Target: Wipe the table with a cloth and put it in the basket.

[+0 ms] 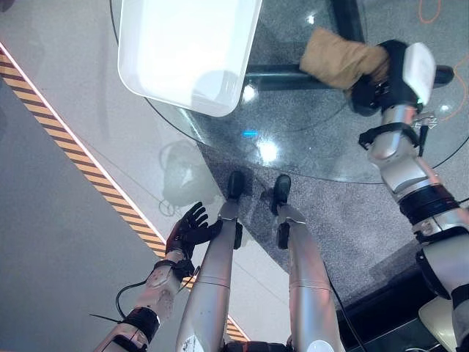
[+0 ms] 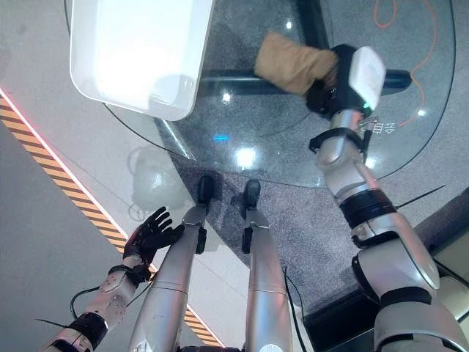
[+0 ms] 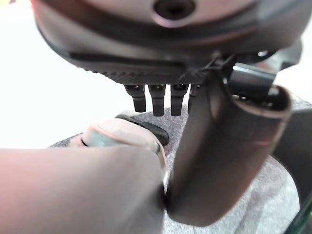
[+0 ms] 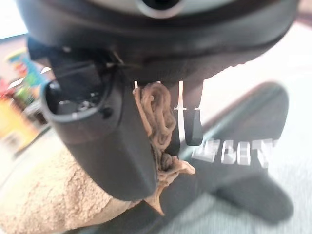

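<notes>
A tan, fuzzy, crumpled cloth lies bunched on the round, clear glass table top, over the dark bar of the table's frame that shows through the glass. One end of it is pinched in the dark right hand, a twisted fold caught between thumb and fingers. A white, rounded-corner plastic basket rests on the same glass, well apart from the cloth, toward the robot's left.

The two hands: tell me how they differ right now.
The right hand is down at the glass table top, its fingers pinching a tan cloth. The left hand hangs low beside the robot over the floor, fingers spread and holding nothing. Both are dark hands on silver-grey arms.
</notes>
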{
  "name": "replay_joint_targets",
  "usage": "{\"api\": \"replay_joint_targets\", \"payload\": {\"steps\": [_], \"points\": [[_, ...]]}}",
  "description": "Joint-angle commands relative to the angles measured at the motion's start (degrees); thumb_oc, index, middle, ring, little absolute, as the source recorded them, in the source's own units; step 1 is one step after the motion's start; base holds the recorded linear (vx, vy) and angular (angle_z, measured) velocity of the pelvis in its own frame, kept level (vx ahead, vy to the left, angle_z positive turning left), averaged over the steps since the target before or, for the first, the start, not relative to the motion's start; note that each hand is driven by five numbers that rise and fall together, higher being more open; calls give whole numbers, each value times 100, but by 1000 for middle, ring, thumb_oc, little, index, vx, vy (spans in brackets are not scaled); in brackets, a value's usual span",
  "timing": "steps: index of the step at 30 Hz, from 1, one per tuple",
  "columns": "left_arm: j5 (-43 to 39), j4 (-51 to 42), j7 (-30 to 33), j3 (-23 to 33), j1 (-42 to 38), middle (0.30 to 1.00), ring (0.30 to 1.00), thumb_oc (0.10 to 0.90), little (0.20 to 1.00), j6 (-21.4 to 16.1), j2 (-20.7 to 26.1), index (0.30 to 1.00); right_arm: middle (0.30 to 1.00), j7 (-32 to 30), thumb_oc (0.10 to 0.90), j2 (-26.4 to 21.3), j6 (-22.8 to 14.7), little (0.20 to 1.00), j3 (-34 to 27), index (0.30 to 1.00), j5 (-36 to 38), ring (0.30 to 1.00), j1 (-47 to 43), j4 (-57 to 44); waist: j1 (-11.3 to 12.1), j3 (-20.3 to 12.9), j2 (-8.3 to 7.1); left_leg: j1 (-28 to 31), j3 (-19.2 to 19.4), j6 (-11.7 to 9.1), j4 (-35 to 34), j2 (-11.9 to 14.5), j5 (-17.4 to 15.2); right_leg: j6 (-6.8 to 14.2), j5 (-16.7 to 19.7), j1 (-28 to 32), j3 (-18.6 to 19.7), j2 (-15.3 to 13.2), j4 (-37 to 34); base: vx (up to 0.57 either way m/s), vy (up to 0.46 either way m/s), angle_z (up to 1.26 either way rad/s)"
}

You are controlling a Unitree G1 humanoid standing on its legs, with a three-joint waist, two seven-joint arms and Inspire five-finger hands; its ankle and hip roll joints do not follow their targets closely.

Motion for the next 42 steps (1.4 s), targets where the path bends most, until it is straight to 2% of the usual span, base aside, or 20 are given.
{"api": "replay_joint_targets", "payload": {"steps": [1, 10, 11, 15, 19, 20, 24, 28, 34, 38, 42], "points": [[-69, -259, -62, -55, 661, 900, 900, 800, 900, -90, -116, 900, 300, -942, 100, -1143, -107, 200, -471, 300, 178, 300, -220, -32, -37, -136, 378, 228, 241, 415, 71, -68, -360, -46, 480, 143, -97, 323, -386, 11, -4, -10], [-134, -307, -72, -119, 670, 900, 900, 800, 900, -105, -131, 900, 300, -1675, 100, -1344, -254, 200, -880, 300, 697, 300, -72, 246, -100, -136, 433, 216, 275, 403, 53, -54, -381, -73, 458, 130, -53, 297, -453, 2, -1, -2], [-163, -299, -88, -117, 686, 900, 900, 800, 900, -110, -122, 900, 300, -1913, 100, -1415, -260, 200, -1005, 300, 861, 300, -6, 371, -118, -136, 445, 228, 294, 407, 50, -54, -387, -80, 454, 147, -38, 300, -477, 5, 3, -3], [-189, -307, -102, -110, 693, 900, 900, 800, 900, -101, -97, 900, 300, -2080, 100, -1459, -257, 200, -1119, 300, 1037, 300, 57, 505, -132, -136, 450, 240, 307, 405, 45, -45, -391, -80, 452, 159, -27, 299, -484, 4, 3, -6], [-230, -318, -122, -84, 687, 900, 900, 800, 900, -88, -67, 900, 300, -2323, 100, -1509, -391, 200, -1357, 300, 1517, 300, 269, 754, -162, -136, 455, 257, 330, 406, 43, -36, -395, -84, 466, 172, -4, 309, -503, 2, 2, -2], [-239, -338, -122, -85, 675, 900, 900, 800, 900, -67, -49, 900, 300, -2306, 100, -1499, -527, 200, -1429, 300, 1603, 300, 333, 843, -164, -136, 461, 245, 331, 404, 53, -34, -398, -82, 473, 165, -3, 305, -502, 0, 0, 0], [-230, -434, -51, -104, 630, 900, 900, 800, 900, 10, -54, 900, 300, -2059, 100, -1445, -874, 200, -1402, 300, 1527, 300, 388, 610, -174, -136, 478, 254, 332, 408, 36, -49, -380, -84, 495, 169, 15, 304, -540, 0, 0, 0], [-226, -405, -52, -89, 629, 900, 900, 800, 900, -23, -96, 900, 300, -1860, 100, -1351, -973, 200, -1240, 300, 1130, 300, 237, 254, -157, -136, 471, 253, 318, 395, 26, -56, -367, -86, 477, 175, 20, 313, -536, -1, 7, -4], [-188, -370, -49, -79, 586, 900, 900, 800, 900, -31, -170, 900, 300, -1282, 100, -1211, -712, 200, -746, 300, 388, 300, -133, -697, -137, -136, 484, 247, 325, 385, -4, -64, -327, -101, 434, 159, 6, 306, -519, 0, 0, 0], [-130, -323, -103, 52, 569, 900, 900, 800, 900, -10, -222, 900, 300, -389, 100, -1069, -503, 200, -475, 300, -262, 300, -131, -1523, -142, -136, 462, 221, 332, 375, -6, -63, -309, -100, 396, 122, -7, 305, -466, 0, 0, 0], [-31, -277, -135, 131, 590, 900, 900, 800, 900, -26, -287, 900, 300, 392, 100, -932, -498, 200, -271, 300, -652, 300, 36, -2108, -147, -136, 445, 206, 350, 381, -10, -53, -299, -103, 370, 100, -13, 297, -434, -3, 12, 3]]}}
